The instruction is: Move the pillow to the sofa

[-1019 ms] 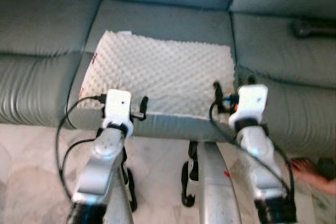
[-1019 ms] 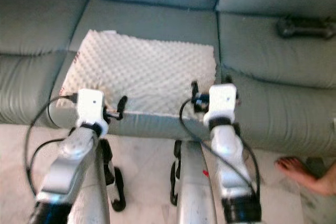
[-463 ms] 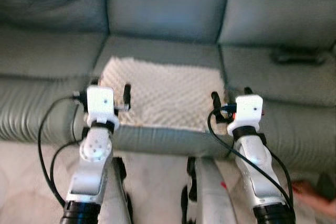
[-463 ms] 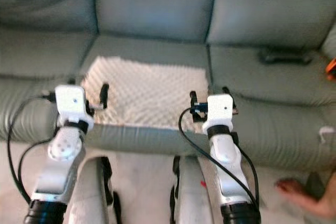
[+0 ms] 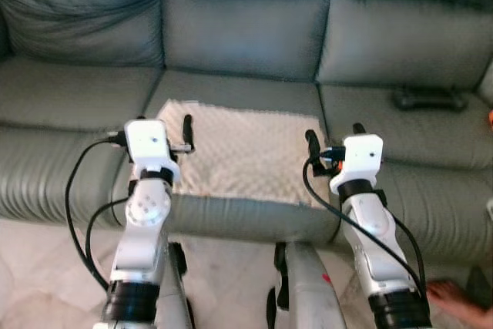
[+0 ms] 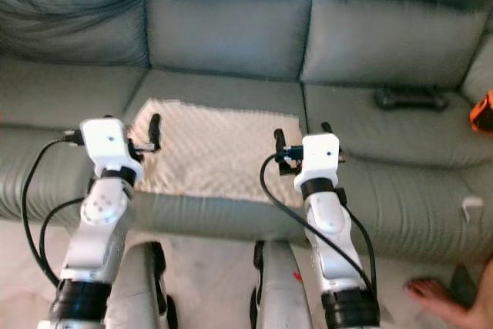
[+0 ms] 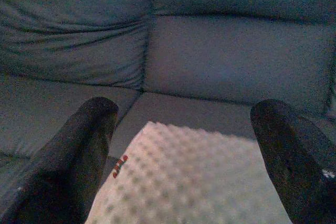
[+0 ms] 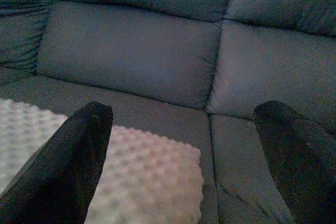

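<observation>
— Starting from the left, what can you see, and is there any writing?

— Farthest left is the grey-green leather sofa (image 5: 69,98), its left seat bare. Next comes the left gripper (image 5: 162,125), held above the left edge of the pillow (image 5: 246,152). In the left wrist view a small red mark (image 7: 120,165) sits on the pillow's left edge; it looks like a label or print, but it is too blurred to read.

— And the left jaws?

— Spread wide. Both black fingers (image 7: 68,161) stand well apart with the pillow's bumpy surface showing between them. They pinch nothing, and I see no contact with the pillow.

— Where does the pillow lie?

— Flat on the sofa's middle seat cushion, a white egg-crate foam pillow, its front edge close to the seat's front edge and its back edge short of the backrest.

— Moving right?

— The right gripper (image 5: 333,135) hangs over the pillow's right edge, near the seam between the middle and right seats. Its fingers (image 8: 63,166) are also wide apart, empty, with the pillow's corner and the seat seam between them.

— Anything further right?

— A dark object (image 5: 430,99) lies on the right seat, an orange thing (image 6: 482,112) sits at the frame's edge, and a person's bare foot (image 6: 443,298) rests on the pale marble floor (image 5: 38,267) in the lower right.
</observation>
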Robot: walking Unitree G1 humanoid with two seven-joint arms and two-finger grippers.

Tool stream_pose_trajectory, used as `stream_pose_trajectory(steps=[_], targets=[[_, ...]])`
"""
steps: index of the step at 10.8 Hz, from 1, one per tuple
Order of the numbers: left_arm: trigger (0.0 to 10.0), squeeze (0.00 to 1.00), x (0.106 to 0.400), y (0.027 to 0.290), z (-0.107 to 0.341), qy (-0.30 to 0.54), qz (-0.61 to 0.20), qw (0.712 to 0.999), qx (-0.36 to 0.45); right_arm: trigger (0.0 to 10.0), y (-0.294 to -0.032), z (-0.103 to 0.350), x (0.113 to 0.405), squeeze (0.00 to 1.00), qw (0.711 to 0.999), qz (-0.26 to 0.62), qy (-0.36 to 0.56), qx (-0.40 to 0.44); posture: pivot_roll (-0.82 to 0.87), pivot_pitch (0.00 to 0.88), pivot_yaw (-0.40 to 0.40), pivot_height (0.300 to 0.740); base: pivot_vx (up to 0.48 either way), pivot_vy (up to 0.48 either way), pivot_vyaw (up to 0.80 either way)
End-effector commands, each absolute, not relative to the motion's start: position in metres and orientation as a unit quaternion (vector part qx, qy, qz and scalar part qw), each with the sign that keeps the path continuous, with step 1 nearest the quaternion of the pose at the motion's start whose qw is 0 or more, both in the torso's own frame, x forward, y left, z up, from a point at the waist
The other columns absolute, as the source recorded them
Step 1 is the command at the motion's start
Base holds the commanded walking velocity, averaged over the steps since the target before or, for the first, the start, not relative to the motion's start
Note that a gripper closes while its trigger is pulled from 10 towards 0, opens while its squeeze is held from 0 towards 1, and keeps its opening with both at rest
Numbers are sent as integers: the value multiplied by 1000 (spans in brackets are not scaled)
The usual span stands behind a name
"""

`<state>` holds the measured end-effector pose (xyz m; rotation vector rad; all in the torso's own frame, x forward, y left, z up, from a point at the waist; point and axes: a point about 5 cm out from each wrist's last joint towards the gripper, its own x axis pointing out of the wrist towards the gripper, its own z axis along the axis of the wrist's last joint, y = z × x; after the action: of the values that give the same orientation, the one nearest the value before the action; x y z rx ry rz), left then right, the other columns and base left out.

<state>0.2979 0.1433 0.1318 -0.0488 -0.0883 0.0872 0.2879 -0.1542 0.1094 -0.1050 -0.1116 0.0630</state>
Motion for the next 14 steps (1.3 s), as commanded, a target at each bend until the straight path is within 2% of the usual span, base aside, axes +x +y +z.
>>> stream_pose_trajectory(steps=[1,3,5,7,13,14], targets=[[10000,0,300,145,131,-32,51,998,-25,10000,-158,113,291,0,996,25,-64,-48,-27,36,-38,674,0,0,0],[10000,0,299,143,129,-37,20,999,-24,10000,-160,114,295,0,997,25,-66,-44,-28,35,-40,704,0,0,0],[10000,0,300,143,122,-12,21,999,-20,10000,-162,114,296,0,997,22,-65,-43,-32,36,-40,739,0,0,0],[10000,0,302,137,122,-14,7,998,-53,10000,-162,113,297,0,997,22,-63,-44,-37,35,-41,740,0,0,0],[10000,0,304,134,123,-11,13,999,-51,10000,-156,111,299,0,996,39,-59,-49,-36,39,-46,740,0,0,0],[10000,0,305,134,123,-11,14,999,-50,10000,-153,112,297,0,995,53,-65,-62,-37,40,-45,740,0,0,800]])
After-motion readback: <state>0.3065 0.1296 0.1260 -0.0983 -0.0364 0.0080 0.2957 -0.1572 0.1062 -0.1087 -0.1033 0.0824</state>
